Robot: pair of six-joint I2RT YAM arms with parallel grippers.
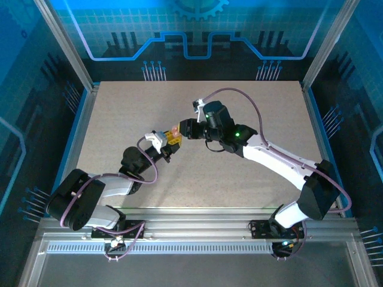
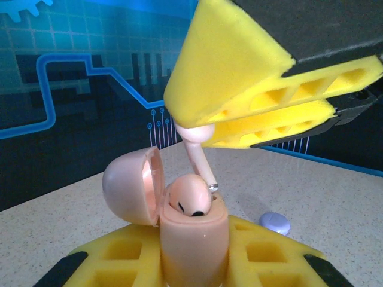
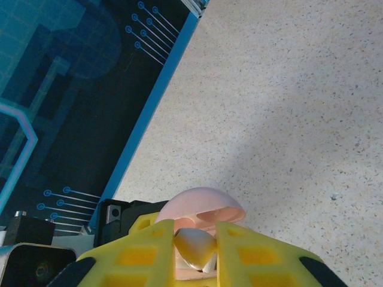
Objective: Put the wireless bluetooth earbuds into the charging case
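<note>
The right gripper (image 2: 200, 122) is pinched on the head of a pale pink stemmed earbud (image 2: 199, 160), whose stem slants down to the mouth of the glossy pink charging case (image 2: 192, 245). The left gripper (image 2: 192, 263) clamps that case, its domed lid (image 2: 128, 182) open and a seated bud (image 2: 188, 200) inside. Pushed down at this slant, the stem may catch on the seated bud or the rim, twisting the earbud out of the pads.

Beige speckled tabletop (image 1: 119, 107), blue circuit-print wall panels (image 1: 191, 24), aluminium frame posts (image 1: 64, 45), slotted rail (image 1: 197, 224) along near edge
</note>
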